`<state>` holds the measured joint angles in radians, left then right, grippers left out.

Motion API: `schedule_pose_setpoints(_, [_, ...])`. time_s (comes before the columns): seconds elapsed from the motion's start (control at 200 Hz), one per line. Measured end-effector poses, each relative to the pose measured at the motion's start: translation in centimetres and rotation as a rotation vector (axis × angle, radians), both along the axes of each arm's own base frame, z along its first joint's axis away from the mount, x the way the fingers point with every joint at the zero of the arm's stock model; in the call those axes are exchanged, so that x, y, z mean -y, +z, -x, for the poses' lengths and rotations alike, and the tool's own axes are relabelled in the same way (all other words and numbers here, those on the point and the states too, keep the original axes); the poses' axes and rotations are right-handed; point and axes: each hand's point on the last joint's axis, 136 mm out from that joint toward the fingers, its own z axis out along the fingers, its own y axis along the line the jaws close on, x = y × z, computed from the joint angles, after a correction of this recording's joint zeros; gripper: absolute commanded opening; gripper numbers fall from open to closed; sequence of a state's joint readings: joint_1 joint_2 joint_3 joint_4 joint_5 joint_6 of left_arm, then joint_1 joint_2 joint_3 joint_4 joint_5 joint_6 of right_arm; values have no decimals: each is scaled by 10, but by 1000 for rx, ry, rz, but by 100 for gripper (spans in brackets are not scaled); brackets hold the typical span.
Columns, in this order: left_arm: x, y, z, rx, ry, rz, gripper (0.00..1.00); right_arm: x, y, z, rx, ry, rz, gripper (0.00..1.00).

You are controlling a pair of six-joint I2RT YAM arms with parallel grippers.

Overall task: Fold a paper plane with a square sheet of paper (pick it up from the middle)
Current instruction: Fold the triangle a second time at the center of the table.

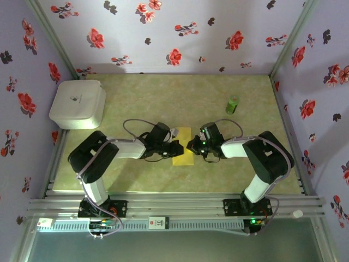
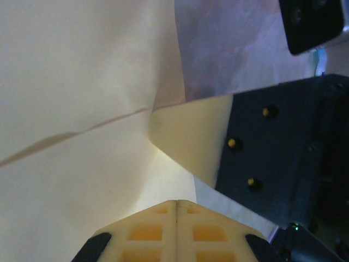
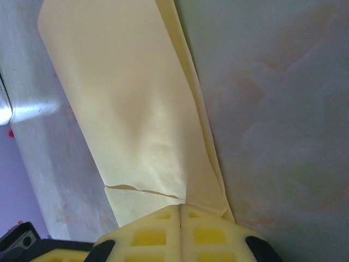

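Observation:
The square sheet of paper (image 1: 183, 148) is bright yellow and folded into a narrow strip, lying mid-table between both grippers. My left gripper (image 1: 175, 146) meets its left edge. In the left wrist view the gripper (image 2: 177, 203) is shut with creased paper (image 2: 82, 109) running right up to its tips. A pale yellow finger extends from the black body of the right gripper (image 2: 272, 147). My right gripper (image 1: 191, 145) is at the sheet's right edge. In the right wrist view the gripper (image 3: 180, 207) is shut on the layered end of the paper (image 3: 136, 109), which has a seam between folded flaps.
A white rounded box (image 1: 78, 103) sits at the back left of the table. A small green cylinder (image 1: 233, 104) stands at the back right. Flowered walls close in the table (image 1: 163, 93) on three sides.

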<state>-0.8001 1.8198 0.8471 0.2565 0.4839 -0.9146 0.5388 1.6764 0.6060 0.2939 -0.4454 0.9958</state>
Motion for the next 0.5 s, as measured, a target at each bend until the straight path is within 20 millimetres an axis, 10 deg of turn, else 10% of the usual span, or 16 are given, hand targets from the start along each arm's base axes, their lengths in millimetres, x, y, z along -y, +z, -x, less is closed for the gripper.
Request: schedule_pose_setpoints(0.5, [-3,-20,2,-15,-30,-66,0,1,-1,-2,-1,-4,2,0])
